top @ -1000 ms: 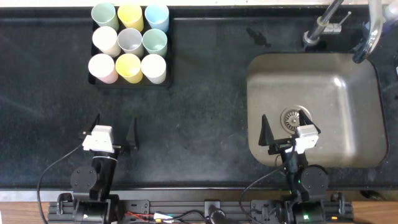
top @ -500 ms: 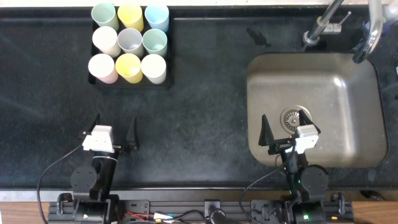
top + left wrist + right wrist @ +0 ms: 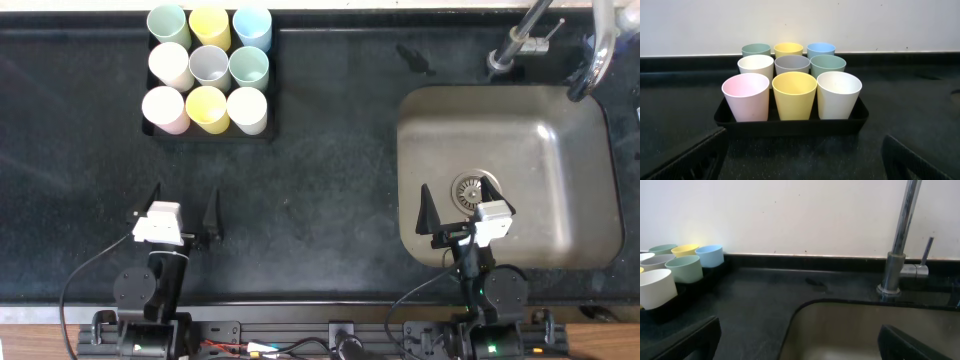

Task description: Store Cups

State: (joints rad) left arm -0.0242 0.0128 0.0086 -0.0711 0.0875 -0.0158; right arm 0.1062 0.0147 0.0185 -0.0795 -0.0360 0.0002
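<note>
Top view: nine cups stand upright, three rows of three, in a black tray at the counter's far left. The left gripper and the right gripper, the latter at the sink's near side, sit by their bases, fingers spread, holding nothing. Left wrist view: the tray lies straight ahead, every place filled. Right wrist view: at the left, every cup seen sits in the tray, so storing is judged complete or nearly so.

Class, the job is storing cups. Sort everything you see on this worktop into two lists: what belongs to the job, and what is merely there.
Belongs to the job: nine cups; the black tray holding them; left gripper; right gripper.

Merely there: sink; tap; worktop.
</note>
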